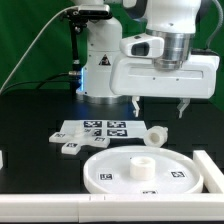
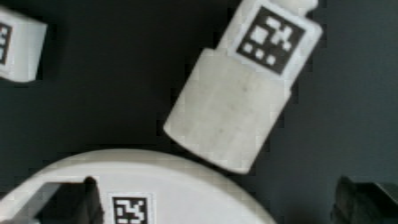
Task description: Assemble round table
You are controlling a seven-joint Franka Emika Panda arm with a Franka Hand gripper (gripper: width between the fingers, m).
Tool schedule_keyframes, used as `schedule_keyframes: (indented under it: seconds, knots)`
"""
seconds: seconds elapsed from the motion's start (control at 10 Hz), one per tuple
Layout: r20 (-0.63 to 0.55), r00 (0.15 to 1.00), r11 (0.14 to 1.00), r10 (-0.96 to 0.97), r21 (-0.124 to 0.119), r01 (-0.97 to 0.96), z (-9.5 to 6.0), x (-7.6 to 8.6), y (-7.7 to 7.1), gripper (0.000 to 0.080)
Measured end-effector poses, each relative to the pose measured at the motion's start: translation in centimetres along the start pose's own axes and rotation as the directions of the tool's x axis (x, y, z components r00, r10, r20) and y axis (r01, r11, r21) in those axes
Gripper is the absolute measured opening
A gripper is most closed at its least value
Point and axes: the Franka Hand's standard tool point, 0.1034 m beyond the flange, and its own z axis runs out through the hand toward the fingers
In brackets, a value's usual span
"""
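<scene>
The round tabletop (image 1: 110, 178), a large white disc with a raised rim, a central hub (image 1: 143, 163) and square tags, lies flat at the front of the black table. The short white leg (image 1: 155, 133) lies on its side just behind the disc. A small white base piece (image 1: 70, 149) lies to the exterior view's left. My gripper (image 1: 158, 106) hangs open and empty above the leg and the disc's far edge. In the wrist view the leg (image 2: 228, 108) lies slanted, a tag on its end, with the disc's rim (image 2: 169, 175) beside it. The gripper (image 2: 215, 205) fingers (image 2: 64, 200) stand wide apart.
The marker board (image 1: 97, 128) lies behind the disc; an arm of the base piece shows in the wrist view (image 2: 15, 45). The arm's base (image 1: 100, 70) stands at the back. A white bar (image 1: 90, 206) runs along the front edge. White blocks sit at the right (image 1: 211, 166) and left (image 1: 2, 157) edges.
</scene>
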Motion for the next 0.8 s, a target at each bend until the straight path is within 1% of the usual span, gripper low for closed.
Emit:
schedule_keyframes:
  seconds: [0.2, 0.4, 0.5, 0.6, 0.8]
  knots:
    - [0.004, 0.994, 0.994, 0.11, 0.009, -0.11, 0.0, -0.2, -0.5, 0.0649]
    - [0.008, 0.994, 0.994, 0.105, 0.011, -0.105, 0.1, -0.2, -0.5, 0.0649]
    - [0.066, 0.987, 0.988, 0.148, 0.029, -0.15, 0.4, 0.1, -0.1, 0.0649]
    - [0.115, 0.975, 0.98, 0.189, 0.048, -0.195, 0.6, 0.9, 0.1, 0.0649]
    - [0.335, 0.912, 0.959, 0.236, 0.071, -0.274, 0.7, 1.4, 0.9, 0.0649]
